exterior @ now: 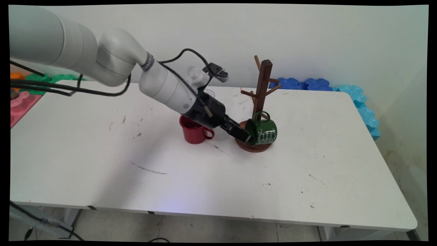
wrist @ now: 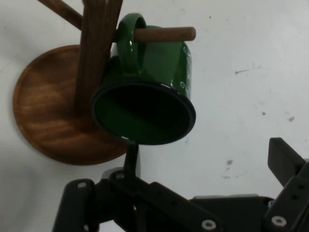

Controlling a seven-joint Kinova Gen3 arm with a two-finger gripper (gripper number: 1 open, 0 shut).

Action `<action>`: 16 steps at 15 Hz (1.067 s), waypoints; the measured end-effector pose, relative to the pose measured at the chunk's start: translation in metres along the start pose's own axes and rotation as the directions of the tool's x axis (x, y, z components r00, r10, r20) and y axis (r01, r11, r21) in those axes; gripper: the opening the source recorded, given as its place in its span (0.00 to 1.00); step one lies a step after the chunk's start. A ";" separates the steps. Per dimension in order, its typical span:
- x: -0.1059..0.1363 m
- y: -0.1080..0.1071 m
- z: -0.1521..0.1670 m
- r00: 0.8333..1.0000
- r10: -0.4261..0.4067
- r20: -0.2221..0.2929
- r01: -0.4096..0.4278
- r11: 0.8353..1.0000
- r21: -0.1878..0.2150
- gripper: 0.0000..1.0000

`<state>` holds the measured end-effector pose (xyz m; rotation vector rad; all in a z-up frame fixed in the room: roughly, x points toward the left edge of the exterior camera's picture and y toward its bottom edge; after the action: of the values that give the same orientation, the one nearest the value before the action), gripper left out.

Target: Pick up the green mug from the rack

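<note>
Main view is showing the gripper (exterior: 246, 135) sitting low at the wooden mug tree (exterior: 260, 102), right against the rim of a green mug (exterior: 263, 131) that is hanging by its handle on a lower peg, tilted with its mouth toward the hand. Hand view is showing the fingers (wrist: 285, 162) spread apart and released, one on each side of the frame, gripping nothing, with the mug's dark opening just ahead and the peg (wrist: 164, 34) running through the handle. A red mug (exterior: 194, 130) is standing upright on the white table (exterior: 102, 164) just behind the wrist.

As a judgement, the risks are these: a finger brushing the rim could be swinging the green mug off its peg, the tree's round base could be tipping under a sideways push, and the wrist could be knocking the red mug.
</note>
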<state>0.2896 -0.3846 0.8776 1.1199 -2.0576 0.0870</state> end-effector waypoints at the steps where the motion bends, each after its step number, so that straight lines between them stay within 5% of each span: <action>1: -0.001 0.001 0.003 1.000 -0.014 -0.005 0.014 1.000 -0.003 1.00; 16: -0.004 0.003 0.039 0.987 -0.154 -0.048 0.152 0.988 -0.032 1.00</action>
<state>0.2652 -0.3954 0.8481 1.2413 -1.9162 0.0096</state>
